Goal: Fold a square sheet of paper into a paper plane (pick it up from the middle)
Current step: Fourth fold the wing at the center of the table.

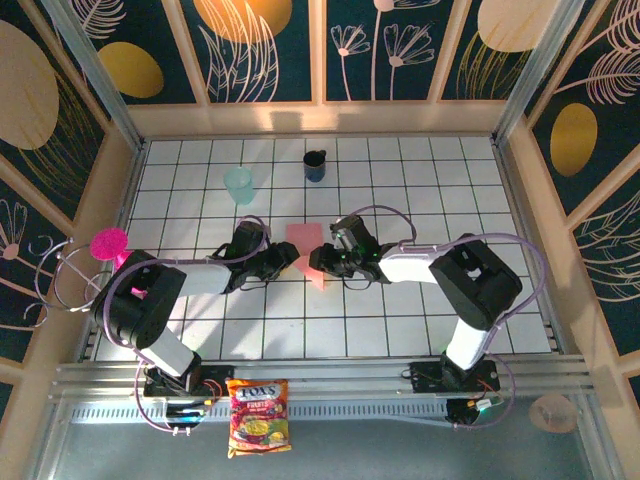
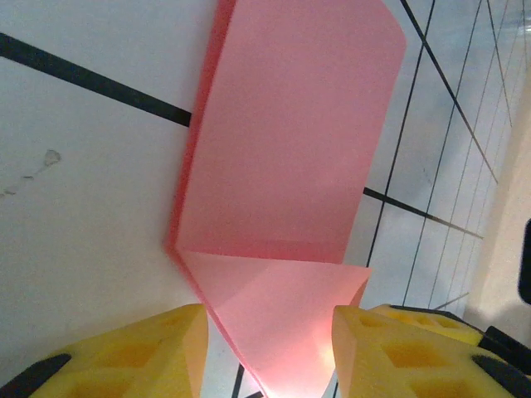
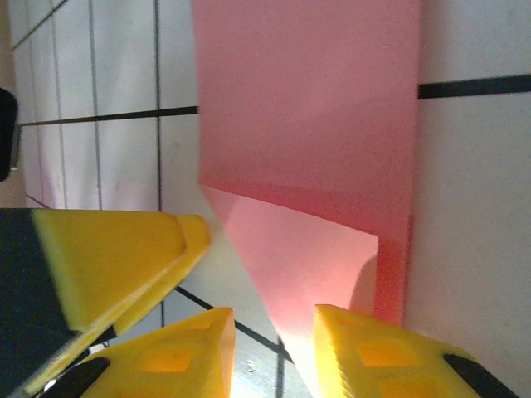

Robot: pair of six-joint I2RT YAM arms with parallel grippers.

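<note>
Your left gripper (image 2: 267,319) and right gripper (image 3: 272,313) stand open around the folded paper (image 2: 290,141); its unpressed crease may unfold.

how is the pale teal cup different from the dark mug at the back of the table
The teal cup is pale and looks see-through; the dark mug is navy and opaque. The dark mug seems to have a small side handle; the teal cup shows none. The teal cup stands left of the dark mug and nearer the arms. Both stand upright, mouths up, on the tiled table, beyond the pink paper.
</note>
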